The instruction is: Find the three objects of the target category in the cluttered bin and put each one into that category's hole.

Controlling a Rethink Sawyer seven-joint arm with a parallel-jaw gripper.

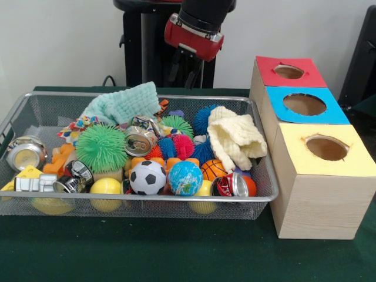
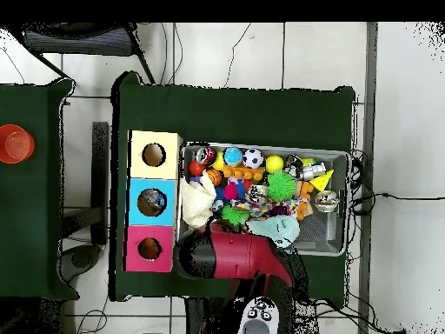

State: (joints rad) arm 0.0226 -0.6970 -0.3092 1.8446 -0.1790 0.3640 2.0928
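Note:
The silver wire-mesh bin point(image 1: 263, 176) sits on the green table, full of mixed things. At its front lie a soccer ball point(image 1: 147, 177), a globe ball point(image 1: 185, 177), a small basketball point(image 1: 213, 170), a yellow ball point(image 1: 106, 187) and a red can point(image 1: 232, 185). A silver can point(image 1: 140, 141), a green spiky ball point(image 1: 101, 147), a cream cloth point(image 1: 235, 138) and a teal cloth point(image 1: 123, 103) lie further back. My gripper point(image 1: 187, 73) hangs above the bin's far rim and touches nothing. In the overhead view the red arm point(image 2: 235, 257) covers it.
Three wooden boxes with round holes stand in a row beside the bin: red top point(image 1: 288, 71), blue top point(image 1: 304, 104), yellow top point(image 1: 325, 148). They also show in the overhead view point(image 2: 152, 202). A red round object point(image 2: 15, 143) sits on a separate table.

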